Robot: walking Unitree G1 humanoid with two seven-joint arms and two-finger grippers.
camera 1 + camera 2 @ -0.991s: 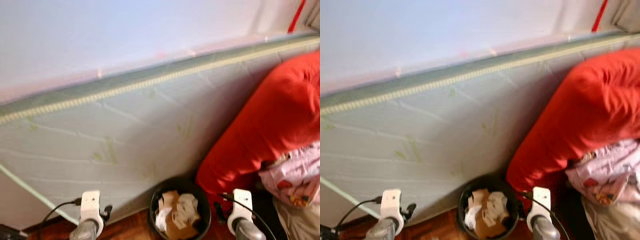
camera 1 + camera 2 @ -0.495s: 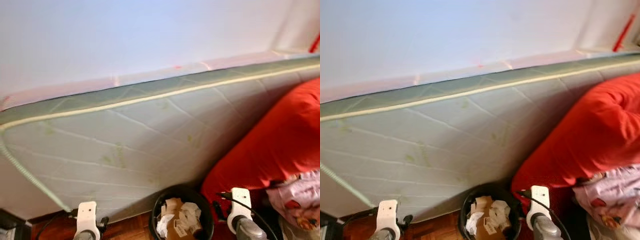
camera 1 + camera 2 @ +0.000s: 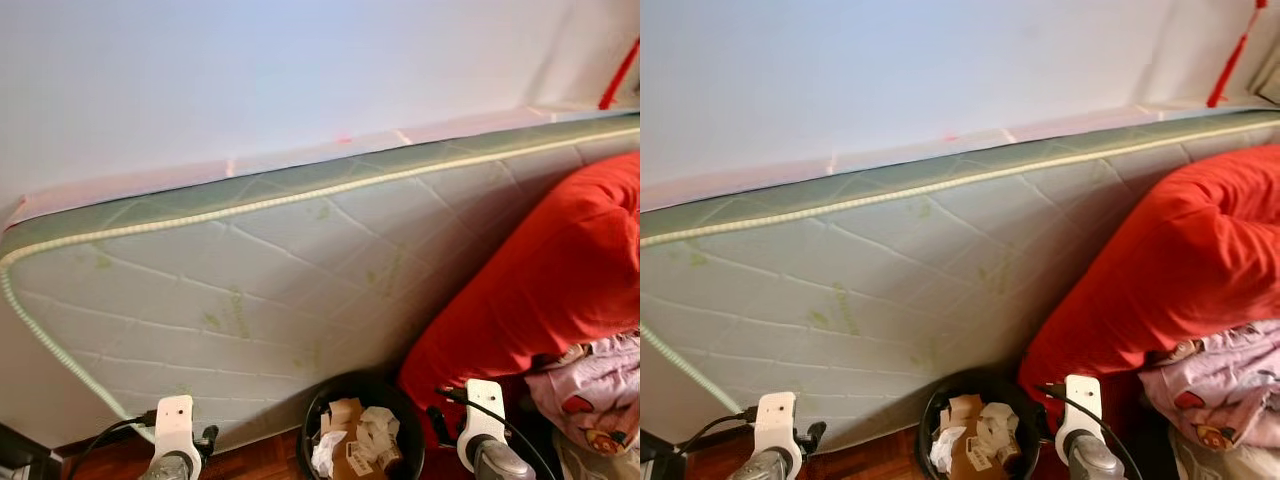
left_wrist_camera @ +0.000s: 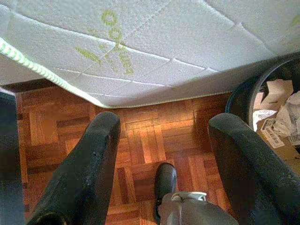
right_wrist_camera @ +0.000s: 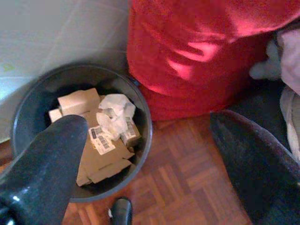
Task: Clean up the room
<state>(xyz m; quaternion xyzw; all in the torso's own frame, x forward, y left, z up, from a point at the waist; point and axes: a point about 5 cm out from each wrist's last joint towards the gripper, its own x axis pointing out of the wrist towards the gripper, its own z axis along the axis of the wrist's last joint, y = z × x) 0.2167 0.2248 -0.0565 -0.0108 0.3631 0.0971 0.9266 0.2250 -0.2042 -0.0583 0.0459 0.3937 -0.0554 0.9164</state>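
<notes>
A black bin [image 3: 362, 430] sits on the wood floor [image 4: 145, 140] at six o'clock in the head view, between the two arms, holding cardboard [image 5: 101, 161] and crumpled paper [image 5: 115, 110]. Behind it, from nine to two o'clock, a white quilted mattress [image 3: 250, 290] with green piping leans on edge against the wall [image 3: 300, 70]; the bin stands just beside its lower edge. At three o'clock a big red cushion [image 3: 540, 290] leans on the mattress, its base close beside the bin, and a pink printed cloth [image 3: 590, 385] lies against the cushion at four o'clock. The left gripper [image 4: 161, 164] hangs at seven o'clock over bare floor near the mattress corner, fingers [image 4: 84, 173] spread wide and holding nothing. The right gripper [image 5: 154, 173] hangs at five o'clock, one finger [image 5: 44, 164] over the bin and the other over the floor by the cushion, likewise wide apart and empty.
</notes>
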